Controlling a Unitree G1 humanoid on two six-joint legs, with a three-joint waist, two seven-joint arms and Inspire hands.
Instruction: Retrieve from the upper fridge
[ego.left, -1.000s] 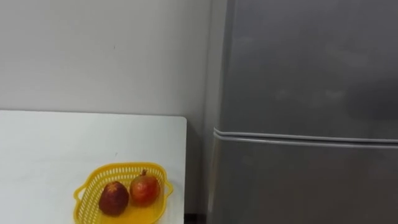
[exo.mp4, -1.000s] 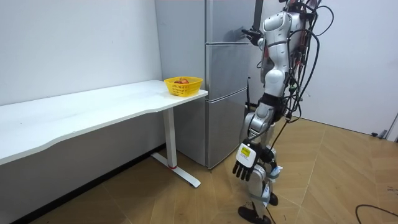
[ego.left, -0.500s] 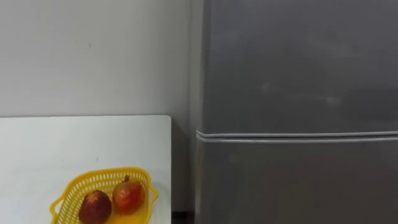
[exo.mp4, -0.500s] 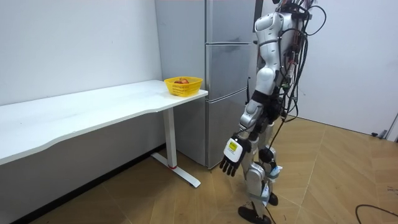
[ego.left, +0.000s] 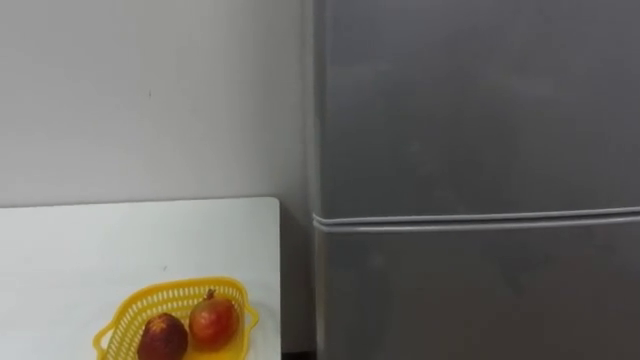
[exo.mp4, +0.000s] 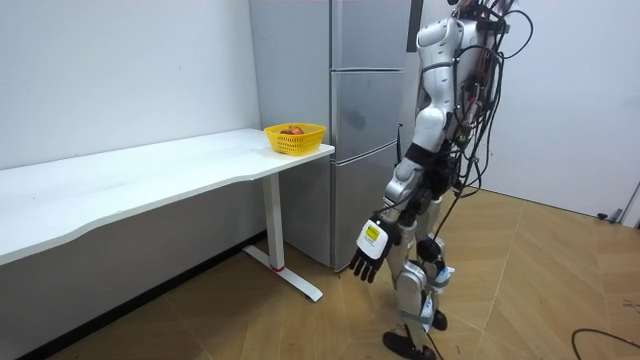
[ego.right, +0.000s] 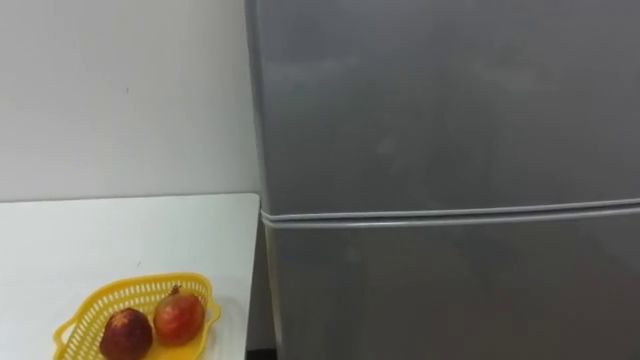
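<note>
No word, number or sign can be read anywhere: the doors of the grey fridge (ego.left: 470, 150) are plain, and the print on the small tag on the left hand (exo.mp4: 368, 250) is too small to make out.

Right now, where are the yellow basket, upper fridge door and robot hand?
yellow basket (ego.left: 175, 288), left eye view, far rim.
upper fridge door (ego.left: 470, 110), left eye view, door's middle.
left robot hand (exo.mp4: 367, 255), room view, its back.
</note>
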